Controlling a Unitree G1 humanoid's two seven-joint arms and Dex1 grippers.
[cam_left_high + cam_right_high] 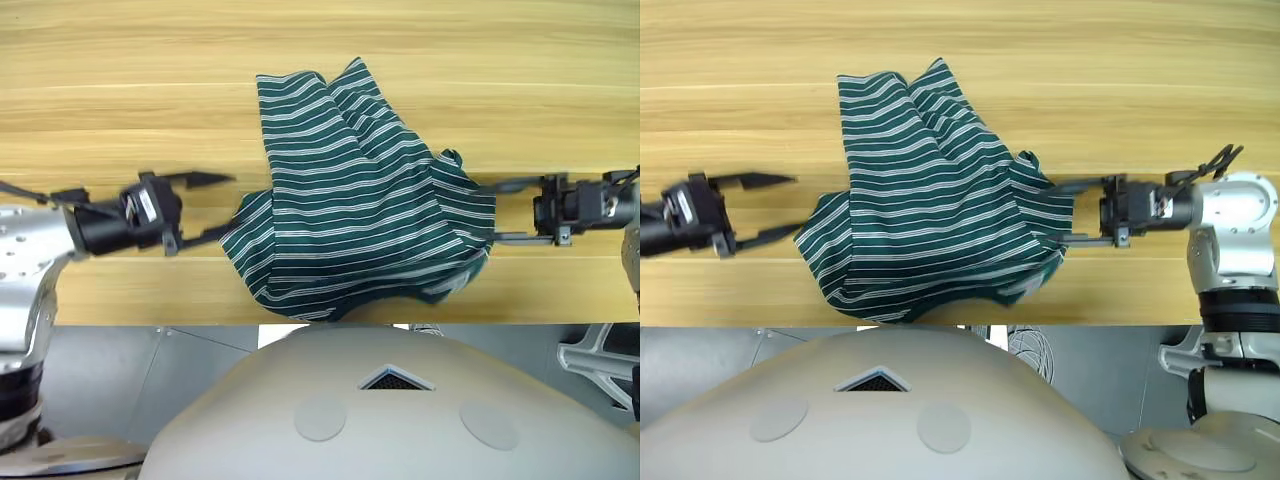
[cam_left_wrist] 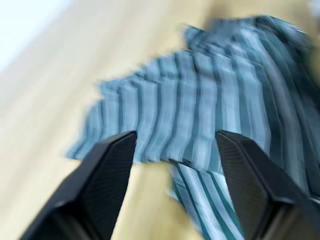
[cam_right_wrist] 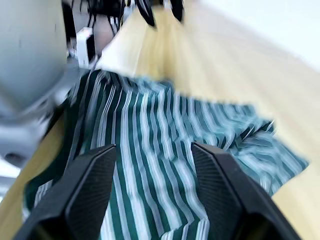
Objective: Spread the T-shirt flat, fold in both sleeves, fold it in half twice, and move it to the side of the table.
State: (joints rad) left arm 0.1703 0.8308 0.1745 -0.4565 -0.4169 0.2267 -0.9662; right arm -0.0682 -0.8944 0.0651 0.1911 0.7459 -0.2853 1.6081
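Note:
A dark green T-shirt (image 1: 360,190) with white stripes lies mostly spread out but wrinkled on the wooden table (image 1: 120,90), its lower part just inside the near edge. My left gripper (image 1: 215,208) is open at the shirt's left edge, one fingertip (image 1: 225,234) above the cloth. My right gripper (image 1: 495,211) is open at the shirt's right edge, its fingers above the fabric. In the left wrist view the open fingers (image 2: 105,180) frame the striped T-shirt (image 2: 215,130); in the right wrist view the fingers (image 3: 220,195) hover over the T-shirt (image 3: 160,165).
The table's near edge (image 1: 150,322) runs just below the shirt, with grey floor beyond. Bare wood stretches behind the shirt and to both sides.

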